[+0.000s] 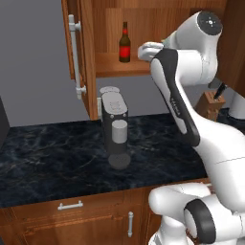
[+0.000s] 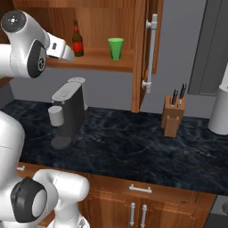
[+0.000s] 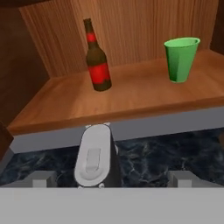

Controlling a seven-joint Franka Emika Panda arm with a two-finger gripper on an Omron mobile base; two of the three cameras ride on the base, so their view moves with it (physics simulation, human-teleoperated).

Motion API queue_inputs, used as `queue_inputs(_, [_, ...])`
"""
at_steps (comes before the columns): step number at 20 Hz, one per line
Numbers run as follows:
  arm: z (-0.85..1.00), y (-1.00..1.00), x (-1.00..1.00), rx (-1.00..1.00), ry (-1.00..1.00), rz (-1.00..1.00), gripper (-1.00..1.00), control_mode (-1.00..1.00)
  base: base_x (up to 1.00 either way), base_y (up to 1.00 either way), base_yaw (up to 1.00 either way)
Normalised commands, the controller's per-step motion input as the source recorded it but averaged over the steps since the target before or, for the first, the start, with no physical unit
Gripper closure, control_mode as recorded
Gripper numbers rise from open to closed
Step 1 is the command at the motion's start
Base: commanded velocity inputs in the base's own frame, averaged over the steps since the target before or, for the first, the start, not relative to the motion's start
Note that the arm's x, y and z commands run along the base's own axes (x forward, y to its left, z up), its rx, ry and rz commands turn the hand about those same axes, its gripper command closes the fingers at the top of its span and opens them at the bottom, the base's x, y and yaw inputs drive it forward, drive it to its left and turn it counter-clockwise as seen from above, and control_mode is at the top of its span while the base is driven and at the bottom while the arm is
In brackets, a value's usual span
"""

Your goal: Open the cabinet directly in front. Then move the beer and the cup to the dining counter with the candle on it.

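Below, coffee machine (image 3: 96,159) fronts beer (image 3: 98,59) and cup (image 3: 180,59).

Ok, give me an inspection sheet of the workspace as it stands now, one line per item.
Surface: black marble counter under the cabinet.
Job's things: cabinet doors open; beer and cup upright on its shelf, apart.
Clutter: coffee machine below the shelf; knife block to the right.
Hand: the hand is open, holding nothing, facing the shelf short of the beer.
Cables: nothing seen.
Surroundings: grey wall, base cabinets below.
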Motion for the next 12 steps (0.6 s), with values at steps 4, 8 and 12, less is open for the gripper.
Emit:
queue_inputs(4, [0.04, -0.01, 0.44, 0.00, -0.02, 0.08, -1.00, -1.00, 0.00, 0.00, 0.00])
queue_inputs(8, [-0.01, 0.03, 0.12, -0.02, 0.01, 0.01, -1.00, -1.00, 0.00, 0.00, 0.00])
queue_inputs(12, [-0.01, 0.13, 0.51, -0.10, -0.07, 0.01, -1.00, -1.00, 0.00, 0.00, 0.00])
